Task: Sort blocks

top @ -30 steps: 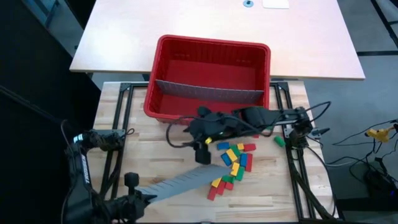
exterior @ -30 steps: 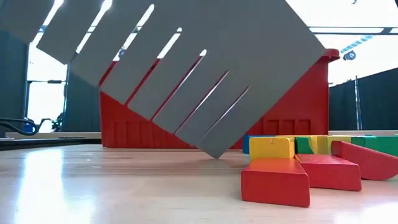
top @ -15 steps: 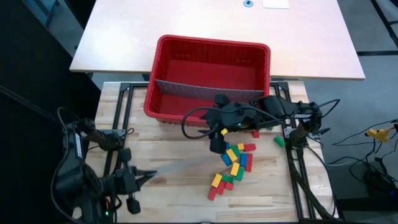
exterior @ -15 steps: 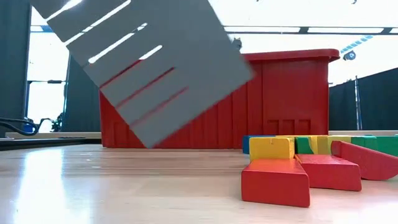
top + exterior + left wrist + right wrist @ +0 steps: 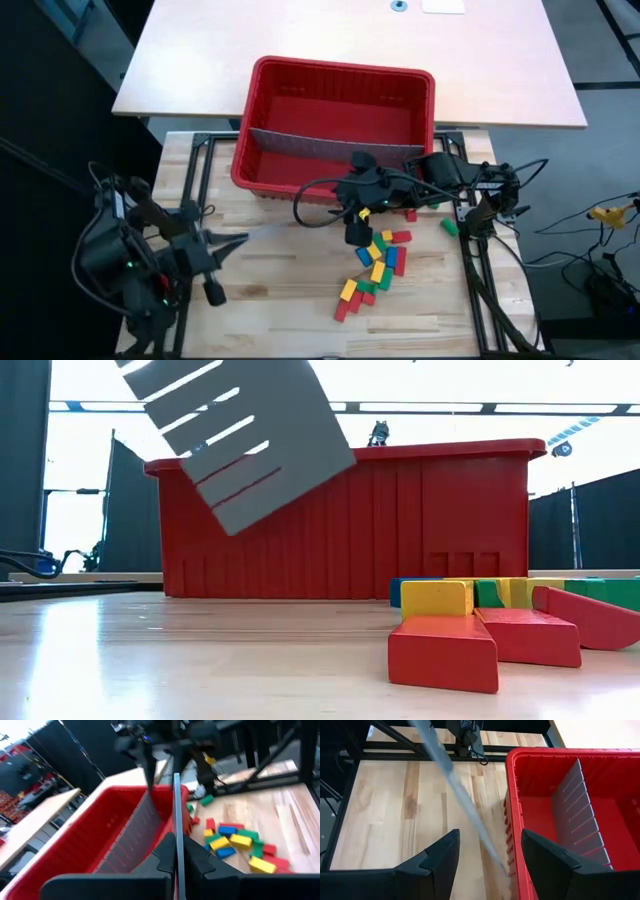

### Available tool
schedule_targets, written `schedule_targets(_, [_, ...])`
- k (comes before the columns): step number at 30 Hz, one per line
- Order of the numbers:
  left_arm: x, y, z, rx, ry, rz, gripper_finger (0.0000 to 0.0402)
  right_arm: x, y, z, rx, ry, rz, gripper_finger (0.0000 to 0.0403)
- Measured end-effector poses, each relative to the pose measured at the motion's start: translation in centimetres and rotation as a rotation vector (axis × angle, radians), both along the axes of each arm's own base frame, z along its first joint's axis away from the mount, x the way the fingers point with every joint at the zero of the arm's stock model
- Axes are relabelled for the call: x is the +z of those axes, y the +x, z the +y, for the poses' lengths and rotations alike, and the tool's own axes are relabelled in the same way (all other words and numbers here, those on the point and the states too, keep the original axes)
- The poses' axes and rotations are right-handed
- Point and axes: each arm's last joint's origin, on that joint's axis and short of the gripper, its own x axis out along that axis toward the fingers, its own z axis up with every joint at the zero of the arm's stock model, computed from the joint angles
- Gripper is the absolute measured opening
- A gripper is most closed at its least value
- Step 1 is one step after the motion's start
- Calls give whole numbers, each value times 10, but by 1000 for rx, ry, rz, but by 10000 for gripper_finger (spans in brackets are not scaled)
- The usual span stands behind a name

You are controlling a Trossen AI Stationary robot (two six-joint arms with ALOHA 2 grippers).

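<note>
Blocks [image 5: 375, 262] lie just below the spread right tool [image 5: 352, 237]; left tool [image 5: 218, 250] pinches a grey panel [image 5: 240, 440].

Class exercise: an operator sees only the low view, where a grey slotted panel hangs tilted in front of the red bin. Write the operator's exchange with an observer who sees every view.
Operator: What holds that panel?
Observer: The left gripper. The left wrist view shows the grey slotted panel edge-on, clamped between its fingers.
Operator: What is inside the bin?
Observer: From above, one grey divider stands across the red bin. I see no blocks in it.
Operator: Where is the right arm?
Observer: The right gripper is beside the bin's near wall, at the upper end of the blocks, with its jaws open and empty.
</note>
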Motion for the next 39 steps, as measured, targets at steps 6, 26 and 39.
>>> schedule_targets(6, [26, -6, 9, -2, 18, -68, 0, 0, 0, 0, 8, -24, 5, 195])
schedule_targets(26, [59, -16, 24, -2, 104, -110, 0, 0, -11, -18, -110, -104, 61, 197])
schedule_targets(39, [82, -23, 35, 30, 166, -155, 0, -2, -10, -47, -184, -117, 98, 197])
